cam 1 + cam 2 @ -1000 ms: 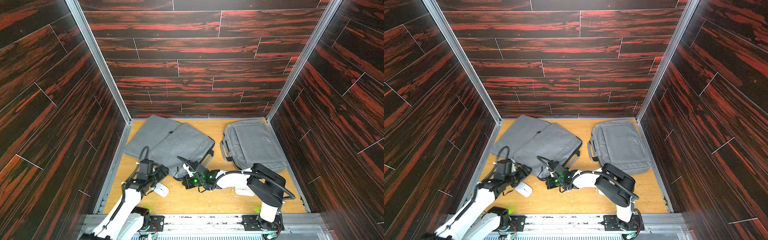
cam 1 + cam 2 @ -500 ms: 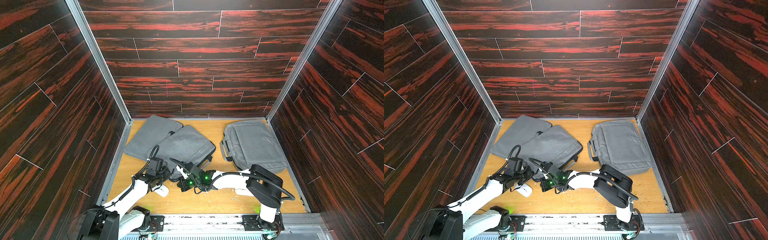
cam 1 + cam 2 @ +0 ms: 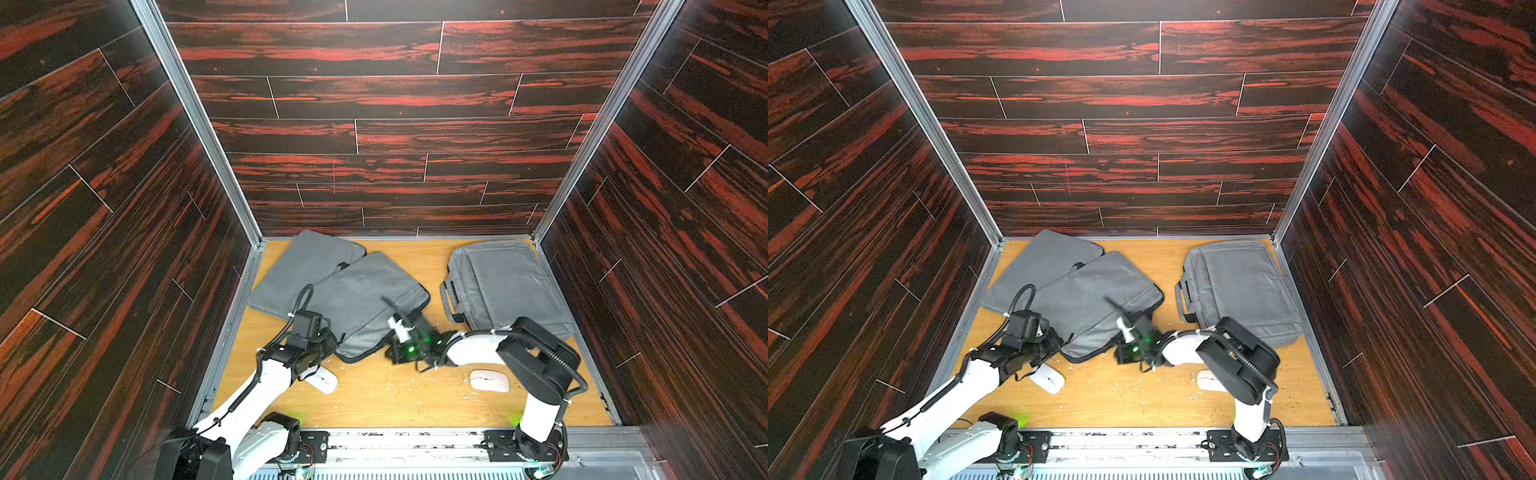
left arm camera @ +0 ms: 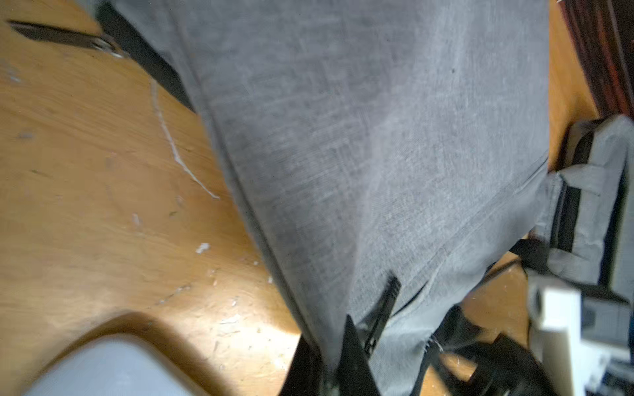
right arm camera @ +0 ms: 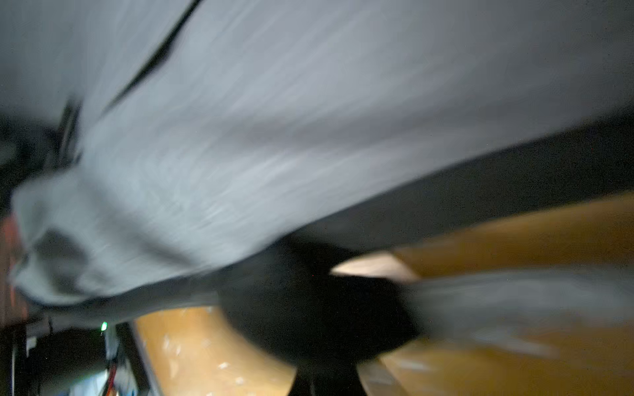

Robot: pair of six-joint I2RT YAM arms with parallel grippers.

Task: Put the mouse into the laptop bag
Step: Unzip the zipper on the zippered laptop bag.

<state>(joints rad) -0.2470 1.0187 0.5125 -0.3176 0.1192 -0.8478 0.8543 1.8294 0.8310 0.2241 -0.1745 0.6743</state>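
The left gripper [image 3: 333, 340] has moved onto the bag [image 3: 365, 297] and pinches its near edge, mouse [image 3: 324, 380] just beside; right gripper [image 3: 397, 323] pressed together.

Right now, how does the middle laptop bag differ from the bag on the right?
The middle bag is gripped at its near edge by the left gripper; the right bag is untouched. The middle bag overlaps a third bag; the right bag lies alone. Both are grey fabric, lying on the wooden table.
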